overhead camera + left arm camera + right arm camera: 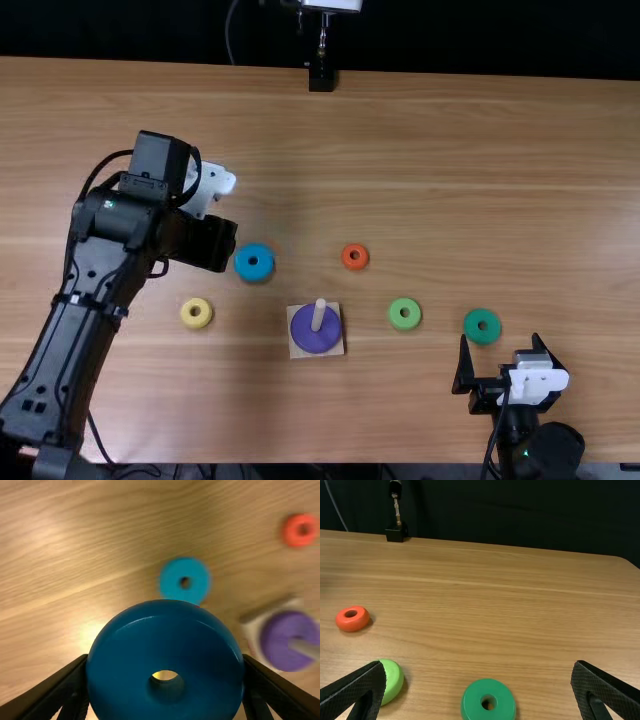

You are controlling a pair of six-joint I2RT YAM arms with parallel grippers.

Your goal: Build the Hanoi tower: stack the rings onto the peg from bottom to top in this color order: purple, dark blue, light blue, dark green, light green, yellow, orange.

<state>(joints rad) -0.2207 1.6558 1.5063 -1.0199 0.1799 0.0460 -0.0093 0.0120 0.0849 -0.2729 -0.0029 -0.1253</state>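
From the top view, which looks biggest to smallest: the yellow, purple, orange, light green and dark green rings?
1. Purple ring
2. Dark green ring
3. Light green ring and yellow ring: too alike to rank
4. Orange ring

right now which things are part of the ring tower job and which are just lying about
For the tower:
peg
square base
purple ring, on the peg
dark blue ring, in the left gripper
light blue ring
dark green ring
light green ring
yellow ring
orange ring

Just there:
black stand at the far edge
grey cable behind
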